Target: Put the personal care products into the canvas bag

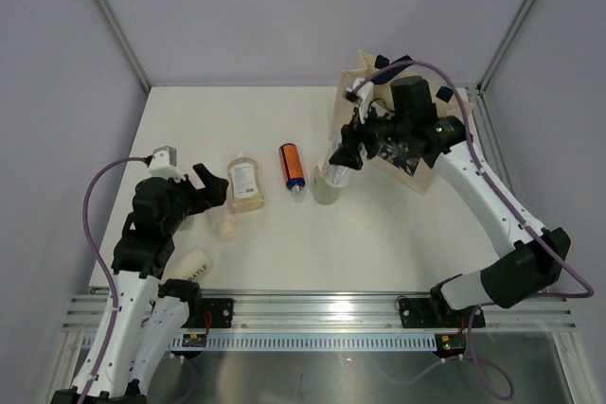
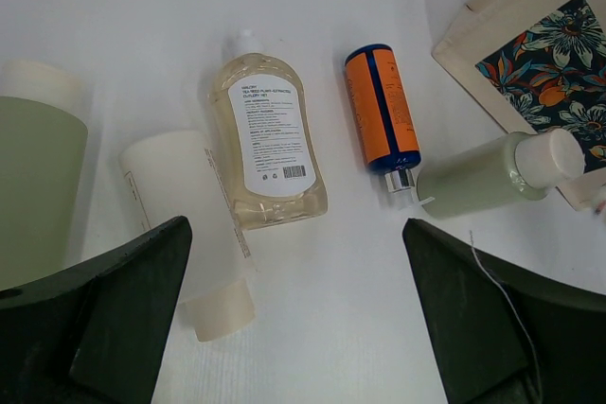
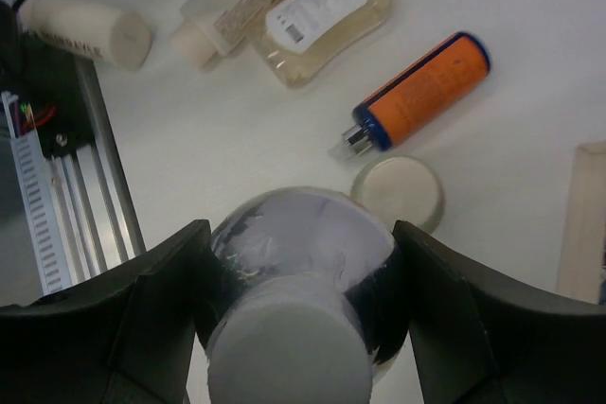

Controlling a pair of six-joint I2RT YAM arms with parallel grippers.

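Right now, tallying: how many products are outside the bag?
7: silver bottle in right gripper; grey-green bottle by bag; orange tube, yellowish bottle, white tube; green bottle by left gripper; cream tube near rail. Bag's inside unseen.

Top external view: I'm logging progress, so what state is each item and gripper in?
canvas bag, partly hidden
silver bottle, held in right gripper
left gripper, open, empty
grey-green bottle, standing upright
orange tube, lying down
yellowish bottle, lying flat, label up
cream-white tube, lying near left gripper

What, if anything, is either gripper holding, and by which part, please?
The right gripper holds the silver bottle around its body near the cap; the left gripper is open and empty.
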